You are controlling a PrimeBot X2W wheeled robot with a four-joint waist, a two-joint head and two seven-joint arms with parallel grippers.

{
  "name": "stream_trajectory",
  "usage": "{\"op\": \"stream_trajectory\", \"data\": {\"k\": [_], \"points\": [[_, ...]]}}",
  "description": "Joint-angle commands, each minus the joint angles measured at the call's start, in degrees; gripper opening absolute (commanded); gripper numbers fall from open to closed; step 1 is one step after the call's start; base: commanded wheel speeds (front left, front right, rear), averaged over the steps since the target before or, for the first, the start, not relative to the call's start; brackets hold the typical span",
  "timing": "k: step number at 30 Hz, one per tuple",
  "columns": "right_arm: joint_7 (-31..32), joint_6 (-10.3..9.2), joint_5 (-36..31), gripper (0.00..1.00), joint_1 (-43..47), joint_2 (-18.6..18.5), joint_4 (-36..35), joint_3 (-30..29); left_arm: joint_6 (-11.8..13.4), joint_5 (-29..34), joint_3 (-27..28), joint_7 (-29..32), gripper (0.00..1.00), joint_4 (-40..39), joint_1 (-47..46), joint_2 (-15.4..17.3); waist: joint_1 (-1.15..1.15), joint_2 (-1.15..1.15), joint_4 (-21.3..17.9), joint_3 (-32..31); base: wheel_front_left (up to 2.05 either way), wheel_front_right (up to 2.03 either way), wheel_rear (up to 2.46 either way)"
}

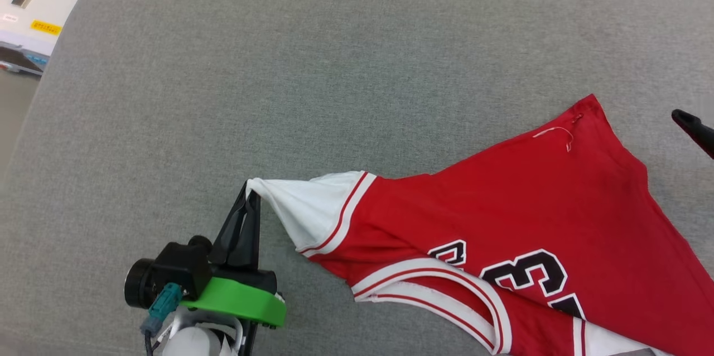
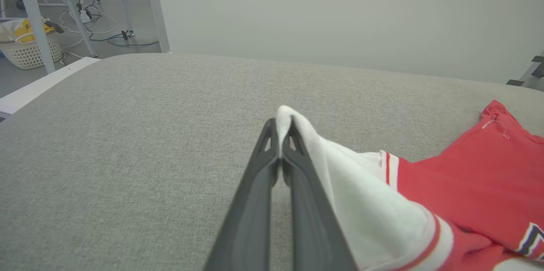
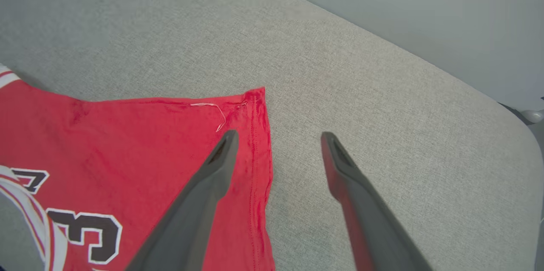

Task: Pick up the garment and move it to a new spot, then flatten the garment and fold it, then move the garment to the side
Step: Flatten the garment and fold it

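The garment (image 1: 502, 205) lies spread on the grey fabric-covered counter (image 1: 223, 66), toward its near right corner (numerals facing up). The left fingers (image 1: 242, 233) are clamped on the tip of the white sleeve (image 1: 312, 205). The right fingers (image 3: 204, 186) stand wide apart over the red hem corner (image 3: 255, 101), holding nothing.

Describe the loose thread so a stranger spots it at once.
On the grey cushion lies a red garment. At its far pointed corner, a thin white thread curls across the red cloth. Unlike the striped trim, it is a single loose strand.
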Motion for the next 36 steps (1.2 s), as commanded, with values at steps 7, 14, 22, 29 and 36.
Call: {"op": "stream_trajectory", "data": {"k": [7,14,22,29,36], "points": [[10.7,-0.04,-1.7,1.00,-13.4,0.3,8.5,11.6,0.0,-0.7,-2.4,-0.3,0.00,-0.9,-3.4,-0.3,0.00,0.00,3.6,4.2,0.00,0.00,0.00],[11.5,-0.04,-2.8,1.00,-20.4,2.6,19.2,18.6,0.9,-1.7,-4.9,-0.3,0.00,-2.2,-5.4,-0.3,0.00,0.00,6.1,7.1,0.00,0.00,0.00],[9.5,-0.04,-2.0,1.00,-20.3,3.7,28.0,26.2,1.8,-2.4,-6.4,-0.3,0.00,-2.0,-7.5,-0.3,0.00,0.00,7.6,8.6,0.00,0.00,0.00],[4.8,-0.04,1.6,0.00,-21.2,3.8,29.6,29.2,2.2,-2.2,-5.6,-0.3,0.00,-1.5,-6.5,-0.3,0.00,0.00,6.4,6.7,0.00,0.00,0.00],[-5.2,-0.04,4.6,0.00,-23.6,3.6,28.4,28.6,1.2,-0.1,-4.6,-0.3,0.00,-1.0,-6.3,0.2,0.00,0.00,4.4,2.1,0.00,0.00,0.00]]}}
